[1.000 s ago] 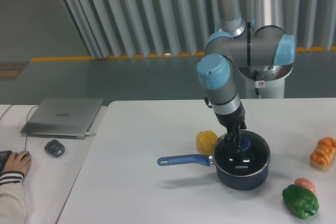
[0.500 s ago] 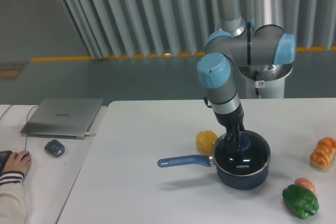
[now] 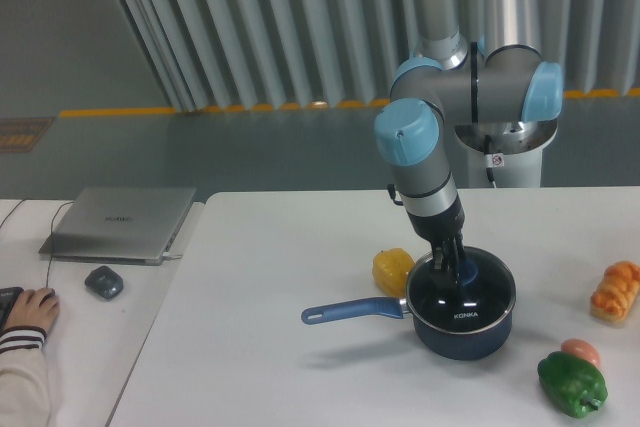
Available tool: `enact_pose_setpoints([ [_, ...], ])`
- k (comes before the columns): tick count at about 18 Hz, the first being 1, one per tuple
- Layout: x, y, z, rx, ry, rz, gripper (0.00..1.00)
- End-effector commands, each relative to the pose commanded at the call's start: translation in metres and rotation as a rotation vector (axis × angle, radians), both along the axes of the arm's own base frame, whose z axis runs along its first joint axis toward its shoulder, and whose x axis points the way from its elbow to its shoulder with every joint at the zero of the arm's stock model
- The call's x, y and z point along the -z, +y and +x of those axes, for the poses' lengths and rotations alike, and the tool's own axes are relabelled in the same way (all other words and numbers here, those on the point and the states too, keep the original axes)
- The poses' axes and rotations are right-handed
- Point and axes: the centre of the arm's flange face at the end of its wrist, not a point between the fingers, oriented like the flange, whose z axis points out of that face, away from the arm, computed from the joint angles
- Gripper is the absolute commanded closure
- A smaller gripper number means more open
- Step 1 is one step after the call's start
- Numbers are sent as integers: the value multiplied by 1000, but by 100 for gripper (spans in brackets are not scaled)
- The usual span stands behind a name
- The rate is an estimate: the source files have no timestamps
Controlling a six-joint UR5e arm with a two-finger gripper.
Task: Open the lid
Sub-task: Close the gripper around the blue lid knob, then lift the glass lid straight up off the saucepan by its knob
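The lid [image 3: 466, 297] sits on the saucepan [image 3: 455, 319], lower right of centre on the tabletop [image 3: 280, 327]. Going left to right we see a laptop [image 3: 122, 222], a yellow pepper [image 3: 392, 270], then our end effector [image 3: 451, 269] closed narrowly on the lid's knob, and a green pepper [image 3: 571, 383].
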Motion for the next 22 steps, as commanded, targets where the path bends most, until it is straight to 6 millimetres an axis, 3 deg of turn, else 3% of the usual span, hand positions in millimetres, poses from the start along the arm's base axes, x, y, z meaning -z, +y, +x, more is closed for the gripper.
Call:
enact_pose_setpoints([
  [4,-1,0,1,-14,0,3,64],
  [13,-12,-1,2,-24,-31,10,64],
  [22,-42,-11,13,-71,-91,31,64],
])
